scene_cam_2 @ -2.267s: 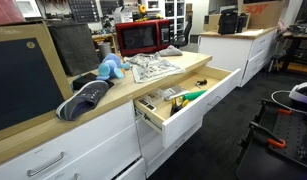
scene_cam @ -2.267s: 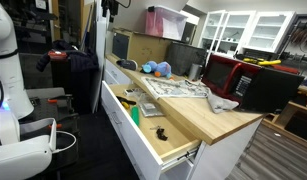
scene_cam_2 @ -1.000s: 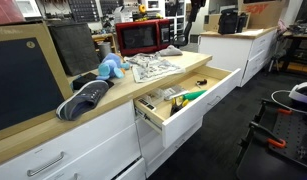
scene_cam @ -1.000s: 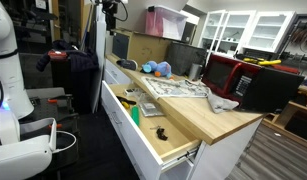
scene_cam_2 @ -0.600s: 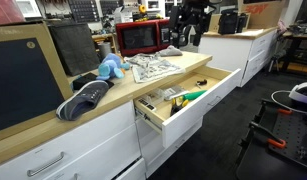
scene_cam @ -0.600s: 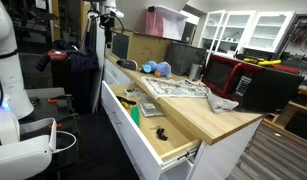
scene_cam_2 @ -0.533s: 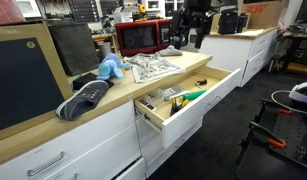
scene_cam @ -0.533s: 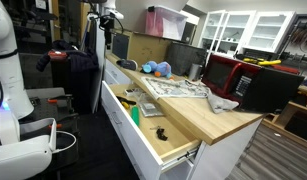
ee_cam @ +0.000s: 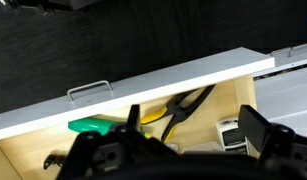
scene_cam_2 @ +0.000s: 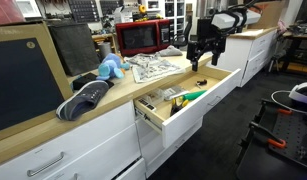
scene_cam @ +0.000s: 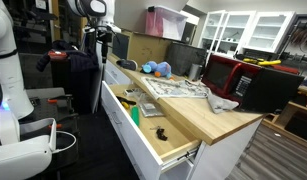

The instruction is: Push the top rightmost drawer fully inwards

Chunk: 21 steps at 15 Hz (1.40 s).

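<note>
**A:** in an exterior view the arm has swung in and down over the last second; the claw now hangs past the far end of the table; the drawer hasn't budged, still pulled way out

**B:** same story in an exterior view; the claw has dropped from the top of frame to just above the drawer's end; can't see any contact yet

**A:** wrist view: fingers spread wide, nothing between them; the drawer front and its handle sit right below, with pliers inside

**B:** so zero pushing done; it's only lining up; I reckon it has to get in front of that panel before it can shove
</note>
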Available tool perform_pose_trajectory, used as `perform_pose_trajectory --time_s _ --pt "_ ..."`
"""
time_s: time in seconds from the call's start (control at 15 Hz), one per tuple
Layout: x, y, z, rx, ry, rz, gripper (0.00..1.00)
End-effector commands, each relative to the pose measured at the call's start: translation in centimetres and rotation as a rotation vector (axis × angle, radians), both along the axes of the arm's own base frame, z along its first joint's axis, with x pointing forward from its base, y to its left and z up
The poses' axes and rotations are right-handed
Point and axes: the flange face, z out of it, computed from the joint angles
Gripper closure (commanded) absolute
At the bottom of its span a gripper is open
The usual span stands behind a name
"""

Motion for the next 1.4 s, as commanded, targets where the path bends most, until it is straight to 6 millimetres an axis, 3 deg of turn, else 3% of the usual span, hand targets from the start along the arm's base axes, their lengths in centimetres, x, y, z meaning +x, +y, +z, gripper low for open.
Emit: perform_pose_trajectory --time_s 0.0,0.07,0.13,0.8,0.93,1.33 --pt "-0.8 -1.2 -2.0 -0.019 0.068 -0.035 0.00" --pt "-0.6 -1.1 -1.6 0.049 0.134 -0.012 0.00" --pt "-0.9 -1.0 -2.0 -0.002 0.071 -0.020 0.00" --pt "-0.8 -1.4 -2.1 0.017 0.090 -0.040 0.00" --pt "-0.9 -2.2 -3.1 0.017 0.065 -0.112 0.00" --pt "-4.4 -7.0 -7.8 -0.003 0.018 -0.260 0.00"
